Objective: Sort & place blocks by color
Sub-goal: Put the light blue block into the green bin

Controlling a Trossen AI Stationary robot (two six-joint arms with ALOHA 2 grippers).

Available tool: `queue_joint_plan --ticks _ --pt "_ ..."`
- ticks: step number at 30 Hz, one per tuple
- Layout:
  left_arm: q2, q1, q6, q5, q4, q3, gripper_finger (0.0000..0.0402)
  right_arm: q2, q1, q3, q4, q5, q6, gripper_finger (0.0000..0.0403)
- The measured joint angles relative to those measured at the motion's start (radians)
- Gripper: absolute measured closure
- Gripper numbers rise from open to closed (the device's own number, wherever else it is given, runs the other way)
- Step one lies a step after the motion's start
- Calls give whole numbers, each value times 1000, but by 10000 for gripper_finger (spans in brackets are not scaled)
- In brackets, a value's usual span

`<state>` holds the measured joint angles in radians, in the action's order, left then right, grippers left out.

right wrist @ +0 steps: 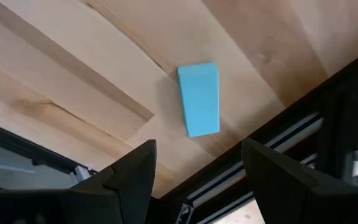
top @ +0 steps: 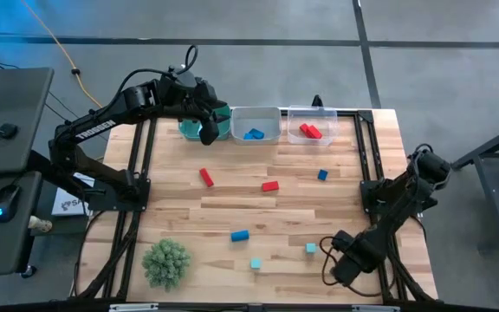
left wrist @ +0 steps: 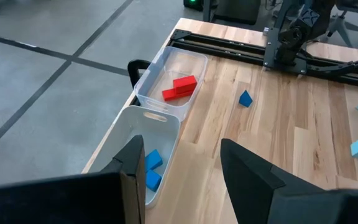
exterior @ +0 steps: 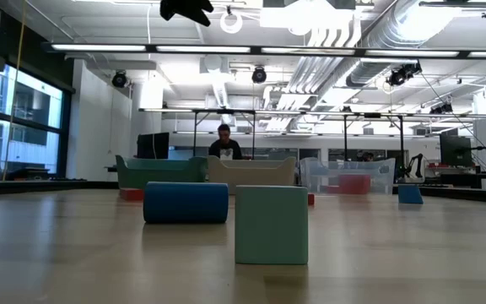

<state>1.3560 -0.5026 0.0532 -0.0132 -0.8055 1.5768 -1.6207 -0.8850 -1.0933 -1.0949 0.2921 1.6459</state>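
Wood table [top: 267, 208] under a bright workshop, three bins [top: 256, 124] at its far edge, a person [exterior: 224, 142] seated beyond. Your left gripper [top: 206, 130] hangs spread and empty over the teal bin [top: 189, 128]; your right gripper [right wrist: 197, 180], also spread, hovers above a teal block [right wrist: 199, 99]. Red, blue and teal blocks [top: 269, 185] lie scattered mid-table, a plant ball [top: 165, 263] near the front.

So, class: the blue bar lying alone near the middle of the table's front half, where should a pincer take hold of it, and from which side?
Grip the blue bar across its short width, at mid-length, coming straight down from above. It lies flat on the table with bare wood all round, so both long faces look free for the fingers; its ends are farther apart, probably a wider reach.
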Motion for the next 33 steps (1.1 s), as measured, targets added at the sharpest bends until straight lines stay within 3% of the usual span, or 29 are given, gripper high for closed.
queue_joint_plan --ticks 10,33 --pt "0 0 -25 0 0 0 271 0 -88 130 177 4 125 176" --pt "1 0 -80 0 0 0 271 4 -104 312 421 20 127 188"
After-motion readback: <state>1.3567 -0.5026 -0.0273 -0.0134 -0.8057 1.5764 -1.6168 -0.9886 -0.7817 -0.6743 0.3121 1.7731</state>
